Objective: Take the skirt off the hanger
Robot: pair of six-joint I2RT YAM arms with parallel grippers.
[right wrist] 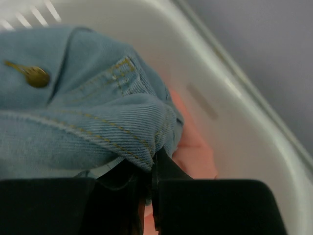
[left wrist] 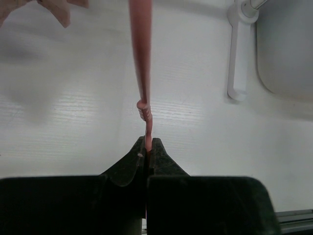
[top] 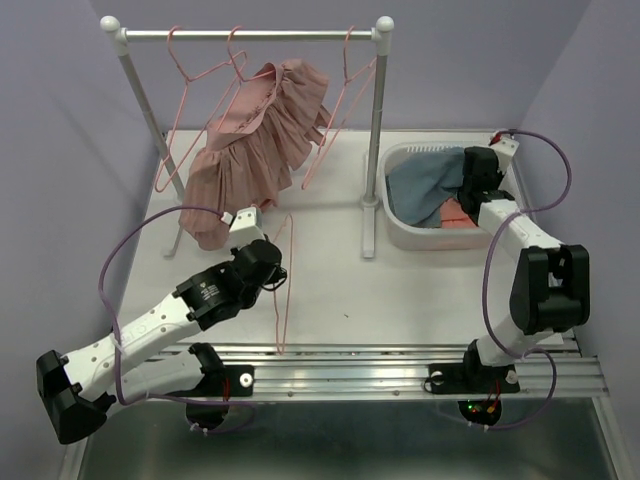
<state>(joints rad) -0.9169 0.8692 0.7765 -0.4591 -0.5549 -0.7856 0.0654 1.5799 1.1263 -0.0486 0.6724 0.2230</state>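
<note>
The dusty-pink ruffled skirt (top: 255, 140) hangs from the rack by a pink hanger (top: 237, 62), and its lower end hangs above the table; one corner shows in the left wrist view (left wrist: 57, 11). My left gripper (top: 272, 272) is shut on the wire of another pink hanger (top: 282, 300), bare of cloth, in front of the skirt. In the left wrist view the jaws (left wrist: 147, 143) pinch this wire (left wrist: 141, 54). My right gripper (top: 468, 190) is down in the basket, shut on a blue denim garment (right wrist: 83, 117).
The white rack (top: 250, 35) carries further bare pink hangers (top: 345, 95). Its right post foot (left wrist: 237, 63) stands beside the white basket (top: 400, 215), which holds the denim (top: 425, 185) and a coral garment (top: 458, 218). The coral cloth (right wrist: 193, 147) lies under the denim.
</note>
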